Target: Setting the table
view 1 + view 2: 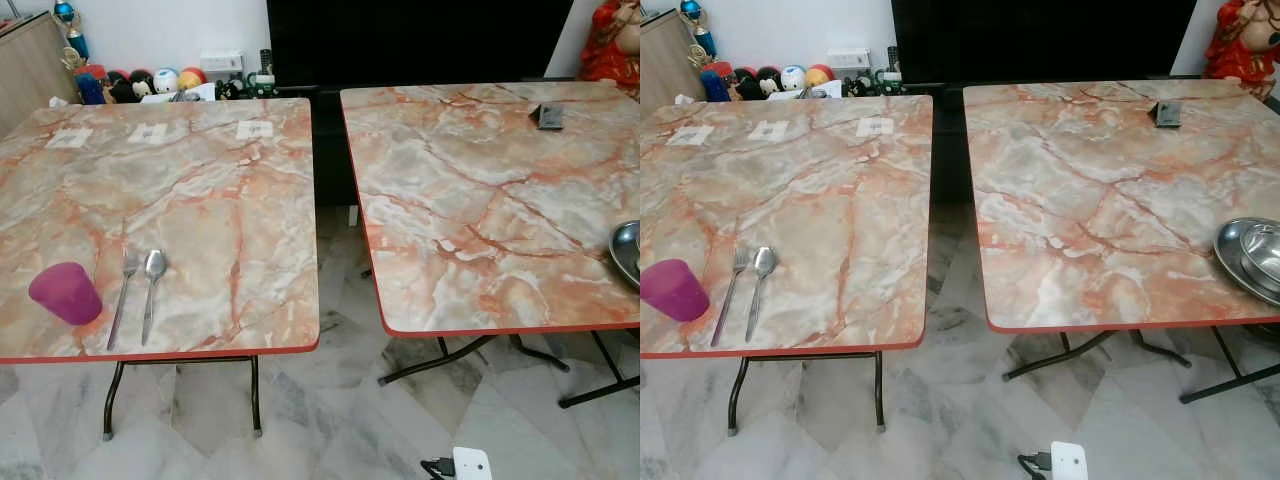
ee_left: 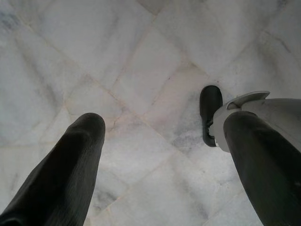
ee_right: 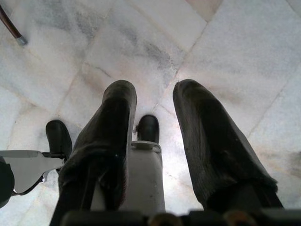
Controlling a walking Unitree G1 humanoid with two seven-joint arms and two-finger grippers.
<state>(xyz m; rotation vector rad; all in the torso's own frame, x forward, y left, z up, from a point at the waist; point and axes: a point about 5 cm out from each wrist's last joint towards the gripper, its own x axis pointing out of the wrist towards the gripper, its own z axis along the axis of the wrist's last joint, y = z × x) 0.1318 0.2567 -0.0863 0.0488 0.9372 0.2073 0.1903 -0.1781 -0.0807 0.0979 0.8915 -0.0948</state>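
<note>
Two square folding tables, marble-pattern tops in grey and orange with red edging, on dark metal legs, side by side with a gap between: left table, right table. Floor: pale marble tiles.

Steel plate, shiny, with a steel bowl inside it, near the middle of the right table's front part.

Purple cup, plastic, upright, near the middle of the left table's front edge.

Fork and spoon, steel, lying parallel, just beside the cup, handles toward the front edge.

Small dark object, far side of right table.

Left gripper, hanging over floor, fingers spread wide, empty. Right gripper, likewise over floor, fingers parted, empty.
</note>
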